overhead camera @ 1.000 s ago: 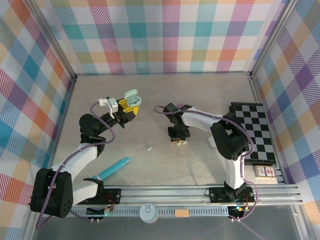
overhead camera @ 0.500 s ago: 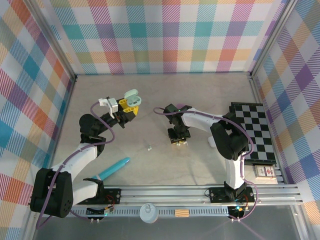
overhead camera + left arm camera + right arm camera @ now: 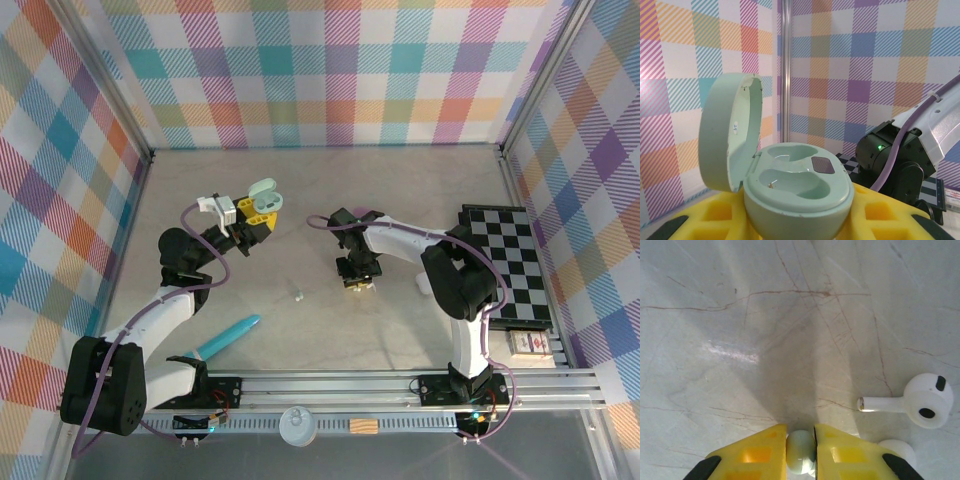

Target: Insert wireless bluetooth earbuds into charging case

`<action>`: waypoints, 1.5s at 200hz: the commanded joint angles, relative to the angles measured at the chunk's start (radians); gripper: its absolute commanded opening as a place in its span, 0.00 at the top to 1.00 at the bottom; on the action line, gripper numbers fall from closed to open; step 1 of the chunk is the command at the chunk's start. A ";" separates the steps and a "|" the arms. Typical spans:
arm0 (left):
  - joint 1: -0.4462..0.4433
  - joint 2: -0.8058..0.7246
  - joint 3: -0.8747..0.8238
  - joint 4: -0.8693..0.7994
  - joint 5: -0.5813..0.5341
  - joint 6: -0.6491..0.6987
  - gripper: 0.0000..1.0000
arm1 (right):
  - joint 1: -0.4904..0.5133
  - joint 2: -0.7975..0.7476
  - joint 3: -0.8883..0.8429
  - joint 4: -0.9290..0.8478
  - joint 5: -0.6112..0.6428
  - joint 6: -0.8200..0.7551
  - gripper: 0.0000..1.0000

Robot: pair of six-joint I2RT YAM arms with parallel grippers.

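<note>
Because my right pincer (image 3: 801,435) sits right down at the bench (image 3: 740,315), the biggest risk is scraping the pads along that marbled surface as I rise, which could jar the load loose.

Next comes the mint charging case (image 3: 795,185). It rests tilted between my left pincer's (image 3: 258,216) yellow pads with its lid (image 3: 730,135) swung up and both wells bare. If that grip is loose, a push from above could rock or twist the case and spoil the alignment.

The smallest worry is the earbud itself. I have only a narrow pinch on a rounded, slick body, so it may roll or squirt out. I cannot tell which way its stem points, so it may meet the well wrongly.

My left pincer is partly closed, clamped on the case's base. My right pincer is nearly together, pinching a pale mint earbud (image 3: 801,454) at the pad tips. A white earbud (image 3: 916,402) lies loose on the bench just beside it, untouched.
</note>
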 commanded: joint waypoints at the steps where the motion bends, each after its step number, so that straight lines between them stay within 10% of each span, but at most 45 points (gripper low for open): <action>1: 0.012 -0.024 0.005 0.027 0.029 0.011 0.68 | -0.019 -0.095 -0.027 0.054 -0.073 0.040 0.82; 87: 0.012 -0.047 0.008 0.026 0.034 0.002 0.68 | -0.265 -0.392 -0.254 0.612 -0.756 0.431 0.84; 174: 0.011 -0.036 0.008 0.082 0.043 -0.032 0.68 | -0.314 -0.426 -0.379 1.068 -0.964 0.759 0.86; 300: -0.100 -0.031 0.026 0.007 0.068 0.004 0.68 | -0.193 -0.497 -0.015 0.576 -0.905 0.232 0.85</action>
